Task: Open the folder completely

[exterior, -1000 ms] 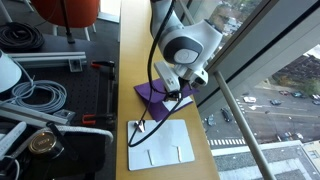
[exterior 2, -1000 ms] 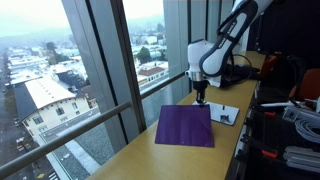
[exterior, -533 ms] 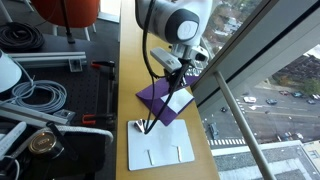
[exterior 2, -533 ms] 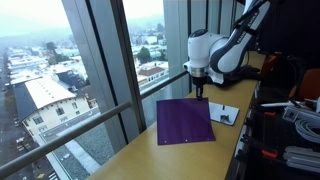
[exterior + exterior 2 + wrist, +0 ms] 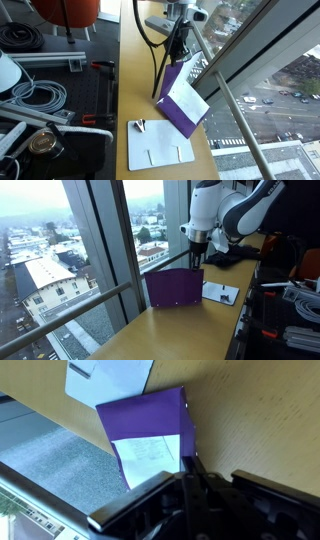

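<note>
**Purple Outside, Pale Inside**

Mid-frame in an exterior view, the folder (image 5: 183, 100) shows a deep plain purple cover and a whitish-lavender inner face. In the wrist view, the same two tones sit at centre. Lower in the frame, the board (image 5: 160, 148) is plain white. The tabletop (image 5: 170, 335) is honey-tan wood.

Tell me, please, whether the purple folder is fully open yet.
Partly open: the gripper holds one cover of the folder raised steeply, pale inside showing; it is not laid flat.
</note>
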`<action>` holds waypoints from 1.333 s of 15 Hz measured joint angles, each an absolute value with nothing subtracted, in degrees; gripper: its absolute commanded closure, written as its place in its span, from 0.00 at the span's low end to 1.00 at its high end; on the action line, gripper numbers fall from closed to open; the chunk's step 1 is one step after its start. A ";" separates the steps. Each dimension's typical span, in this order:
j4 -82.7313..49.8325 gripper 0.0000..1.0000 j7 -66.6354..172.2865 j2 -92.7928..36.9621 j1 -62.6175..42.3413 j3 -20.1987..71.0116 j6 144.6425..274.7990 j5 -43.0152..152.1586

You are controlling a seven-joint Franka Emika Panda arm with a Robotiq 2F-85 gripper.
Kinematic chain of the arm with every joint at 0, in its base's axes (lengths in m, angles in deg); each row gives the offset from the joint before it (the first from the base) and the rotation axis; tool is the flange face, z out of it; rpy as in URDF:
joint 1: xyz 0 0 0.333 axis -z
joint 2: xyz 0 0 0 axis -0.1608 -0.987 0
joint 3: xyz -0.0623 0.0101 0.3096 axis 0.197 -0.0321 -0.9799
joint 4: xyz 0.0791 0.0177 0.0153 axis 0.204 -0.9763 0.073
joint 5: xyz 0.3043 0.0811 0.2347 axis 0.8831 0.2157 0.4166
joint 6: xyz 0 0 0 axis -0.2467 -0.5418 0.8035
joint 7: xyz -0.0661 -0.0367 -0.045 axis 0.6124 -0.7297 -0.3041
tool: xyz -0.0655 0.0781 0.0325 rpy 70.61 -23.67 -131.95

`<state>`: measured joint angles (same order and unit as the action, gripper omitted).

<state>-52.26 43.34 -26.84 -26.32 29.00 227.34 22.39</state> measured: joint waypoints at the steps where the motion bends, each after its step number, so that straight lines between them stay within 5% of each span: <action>1: -53.31 1.00 42.68 -26.34 -26.30 28.48 227.34 21.20; 15: -61.37 1.00 39.56 -25.57 -25.51 22.56 229.77 16.30; 16: -61.99 0.74 39.66 -25.57 -25.47 22.18 230.94 16.45; 20: -64.39 0.51 39.90 -25.56 -25.47 21.37 234.27 16.60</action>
